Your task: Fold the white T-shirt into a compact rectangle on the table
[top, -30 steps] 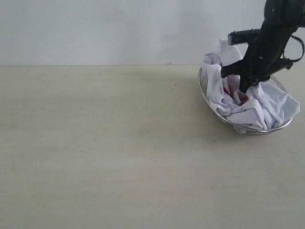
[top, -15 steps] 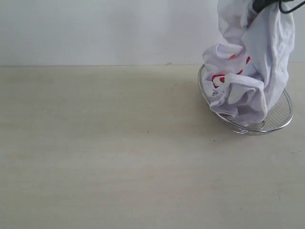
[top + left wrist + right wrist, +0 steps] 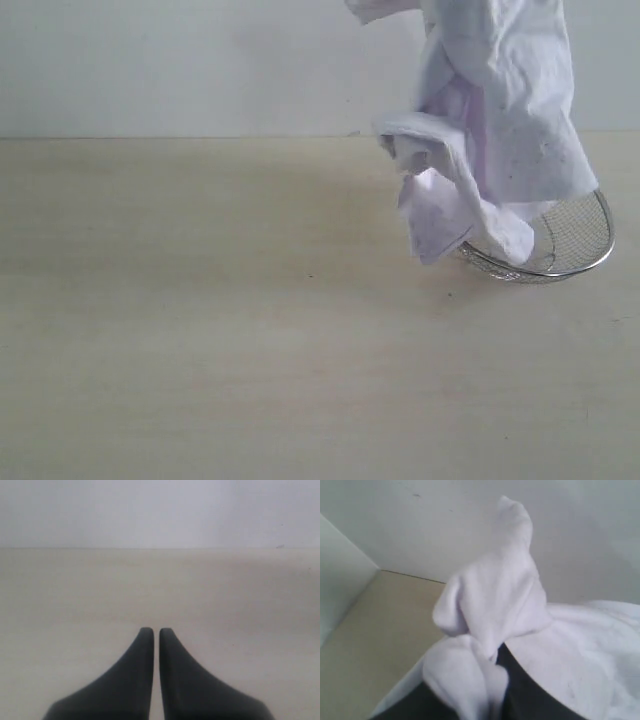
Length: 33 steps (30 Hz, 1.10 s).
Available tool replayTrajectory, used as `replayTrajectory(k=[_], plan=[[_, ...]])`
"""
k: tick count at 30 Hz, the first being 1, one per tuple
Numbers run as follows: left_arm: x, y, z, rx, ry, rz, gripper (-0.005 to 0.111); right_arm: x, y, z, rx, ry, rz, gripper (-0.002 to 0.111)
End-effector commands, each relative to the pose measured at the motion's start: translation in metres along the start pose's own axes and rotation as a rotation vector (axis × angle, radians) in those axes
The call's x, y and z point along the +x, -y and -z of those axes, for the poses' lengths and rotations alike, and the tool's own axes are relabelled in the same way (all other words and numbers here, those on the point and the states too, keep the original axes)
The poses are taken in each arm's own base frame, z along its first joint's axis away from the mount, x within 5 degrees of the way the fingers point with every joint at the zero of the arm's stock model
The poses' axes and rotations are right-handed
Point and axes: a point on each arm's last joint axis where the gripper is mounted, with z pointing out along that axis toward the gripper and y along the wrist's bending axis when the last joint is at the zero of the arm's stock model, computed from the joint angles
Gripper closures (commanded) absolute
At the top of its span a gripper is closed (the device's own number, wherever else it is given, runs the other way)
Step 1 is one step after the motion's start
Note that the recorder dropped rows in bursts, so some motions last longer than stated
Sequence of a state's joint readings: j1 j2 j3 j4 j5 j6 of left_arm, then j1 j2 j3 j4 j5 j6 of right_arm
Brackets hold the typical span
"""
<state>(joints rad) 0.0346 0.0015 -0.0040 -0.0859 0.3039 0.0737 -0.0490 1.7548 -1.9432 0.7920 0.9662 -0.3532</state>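
The white T-shirt [image 3: 490, 130] hangs bunched in the air at the right, its lowest folds just above the table [image 3: 250, 350] and the basket's near-left rim. Its top runs out of the exterior view, where the right gripper is out of sight. In the right wrist view the right gripper [image 3: 495, 672] is shut on a pinched fold of the T-shirt [image 3: 490, 600], cloth draped over both dark fingers. The left gripper [image 3: 153, 632] is shut with nothing in it, hovering over bare table [image 3: 160, 585]; it does not show in the exterior view.
A silver wire-mesh basket [image 3: 580, 245] stands on the table at the right, partly hidden behind the hanging shirt. A pale wall [image 3: 200, 60] runs along the table's far edge.
The right gripper has lifted the shirt out of the basket and risen out of the top of the exterior view. The shirt has swung leftward and hangs higher, leaving the basket nearly bare.
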Motion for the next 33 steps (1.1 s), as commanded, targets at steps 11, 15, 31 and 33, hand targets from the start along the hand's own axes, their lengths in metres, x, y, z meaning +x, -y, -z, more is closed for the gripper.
replayTrajectory(k=[11, 15, 31, 33], plan=[[0.000, 0.000, 0.000, 0.004, 0.013, -0.008, 0.102, -0.013, -0.041, 0.016, -0.396, 0.091, -0.090, 0.108], [0.000, 0.000, 0.000, 0.004, 0.013, -0.008, 0.102, -0.012, -0.046, 0.018, -0.457, 0.082, -0.111, 0.108], [0.000, 0.000, 0.000, 0.004, 0.013, -0.008, 0.102, -0.005, -0.051, 0.019, -0.516, 0.003, -0.101, 0.108], [0.000, 0.000, 0.000, 0.004, 0.013, -0.008, 0.102, -0.005, -0.052, 0.019, -0.520, -0.001, -0.101, 0.108]])
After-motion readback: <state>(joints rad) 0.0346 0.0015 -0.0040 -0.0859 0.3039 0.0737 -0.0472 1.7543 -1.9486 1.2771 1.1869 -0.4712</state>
